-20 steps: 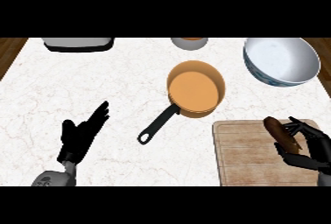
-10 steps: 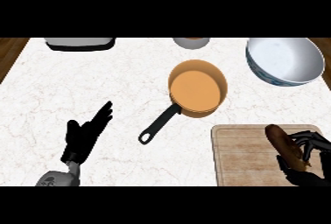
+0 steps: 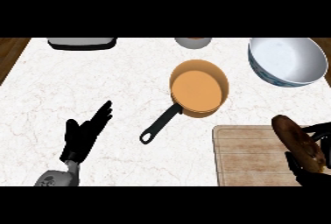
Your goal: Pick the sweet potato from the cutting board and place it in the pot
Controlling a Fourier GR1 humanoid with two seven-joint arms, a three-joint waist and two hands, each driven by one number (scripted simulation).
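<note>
A brown sweet potato (image 3: 296, 140) sits over the right part of the wooden cutting board (image 3: 249, 155) at the lower right. My right hand (image 3: 317, 151) is curled round it from the right, partly cut off by the view's edge. The pot (image 3: 198, 87) is an orange pan with a black handle (image 3: 160, 124), standing mid-counter, up and left of the board. My left hand (image 3: 82, 135) rests open at the lower left, fingers pointing up and right.
A large white and blue bowl (image 3: 287, 60) stands at the back right. A small cup (image 3: 192, 42) and a grey tray-like object (image 3: 81, 42) sit along the counter's far edge. Wooden floor shows beyond the counter's left side.
The sweet potato and my right hand have shifted toward the right edge of the view. The left hand stays where it was.
</note>
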